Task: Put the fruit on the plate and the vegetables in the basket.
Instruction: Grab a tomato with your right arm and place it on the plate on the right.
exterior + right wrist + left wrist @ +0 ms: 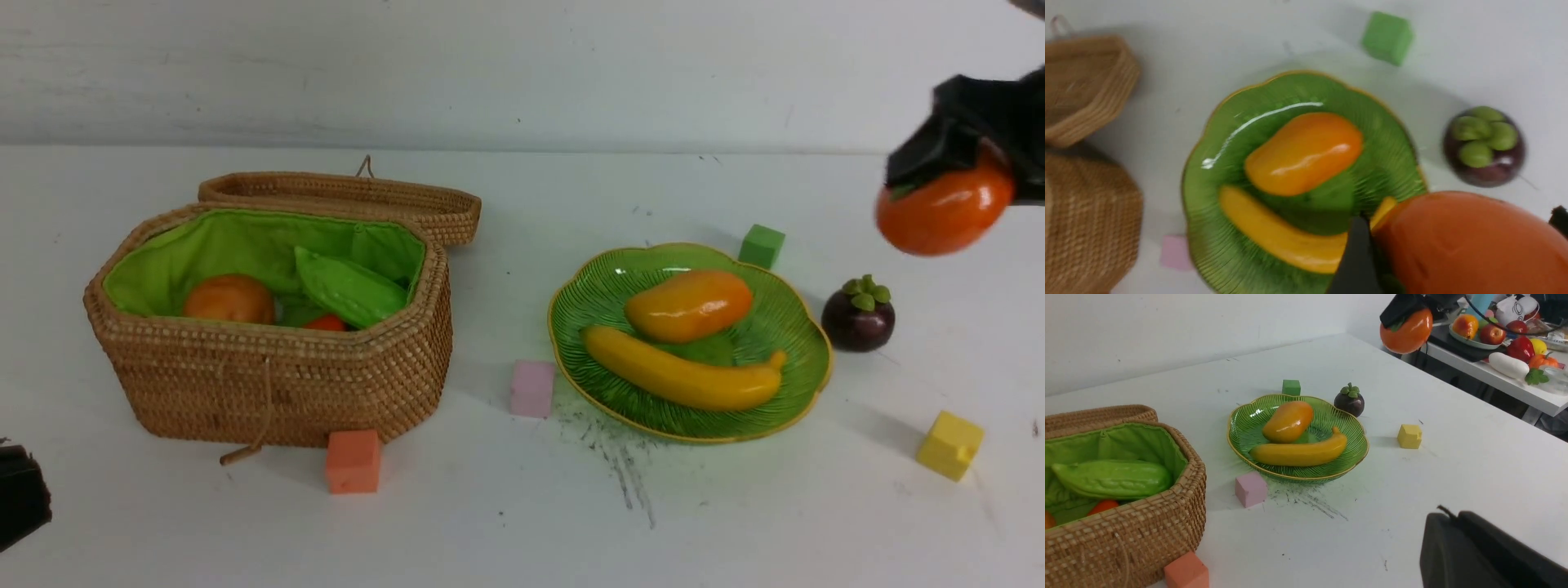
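Jaws on the right arm grip the persimmon (947, 208) from above, closed onto its leaf cap, and hold it in the air clear of the bench (490, 523), out at 2 o'clock from the plate (608, 286). Left jaws sit low at the front view's 8 o'clock edge, pressed together with nothing between them.

On the plate lie the mango (690, 305) and, just at its 6 o'clock side, the banana (678, 377). The mangosteen (857, 318) stands on the bench just beside the plate's rim at 3 o'clock.

At 9 o'clock from the plate, well apart, the basket (277, 384) stands with its lid (343, 196) thrown back at 12 o'clock. Inside, the gourd (347, 287) leans tilted against the lining, the potato (229, 300) lies at its 9 o'clock, and the pepper (326, 323) shows as a small red patch under the gourd.

Foam cubes lie on the bench: green cube (762, 246) at the plate's 1 o'clock, pink cube (531, 389) at its 8 o'clock, yellow cube (949, 445) at 4 o'clock, orange cube (353, 461) against the basket's wall at 6 o'clock.
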Controlling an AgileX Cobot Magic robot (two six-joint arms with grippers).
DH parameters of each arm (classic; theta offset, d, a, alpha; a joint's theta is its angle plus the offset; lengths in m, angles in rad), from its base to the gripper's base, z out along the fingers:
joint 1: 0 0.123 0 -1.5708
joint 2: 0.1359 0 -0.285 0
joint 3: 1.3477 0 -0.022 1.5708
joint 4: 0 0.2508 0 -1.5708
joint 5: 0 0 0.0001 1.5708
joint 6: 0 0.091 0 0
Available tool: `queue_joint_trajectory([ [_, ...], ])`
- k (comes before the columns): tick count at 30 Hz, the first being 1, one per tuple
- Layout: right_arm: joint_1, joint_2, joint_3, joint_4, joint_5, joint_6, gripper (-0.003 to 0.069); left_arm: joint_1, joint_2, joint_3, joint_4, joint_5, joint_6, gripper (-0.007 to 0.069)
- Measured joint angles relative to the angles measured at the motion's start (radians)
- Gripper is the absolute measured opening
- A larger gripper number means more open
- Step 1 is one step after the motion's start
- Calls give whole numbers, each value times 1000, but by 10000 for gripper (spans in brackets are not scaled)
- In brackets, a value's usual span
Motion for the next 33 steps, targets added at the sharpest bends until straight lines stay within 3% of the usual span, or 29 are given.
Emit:
queue_joint_trajectory([
  [2, 95, 32, 0, -17, -4, -10, 536, 0, 0, 0, 0, 13, 0, 15],
  [7, 199, 144, 0, -118, -55, -10, 536, 0, 0, 0, 0, 25, 0, 16],
  [14, 230, 242, 0, -138, -132, -10, 535, 0, 0, 0, -5, 28, 0, 18],
  [23, 230, 270, 0, -156, -152, -10, 676, 0, 0, 0, -19, 27, 0, 18],
  [28, 230, 269, 0, -170, -144, -10, 667, 0, 0, 0, -23, 26, 0, 21],
  [33, 230, 218, 0, -221, -113, -10, 608, 0, 0, 0, -26, 18, 0, 22],
])
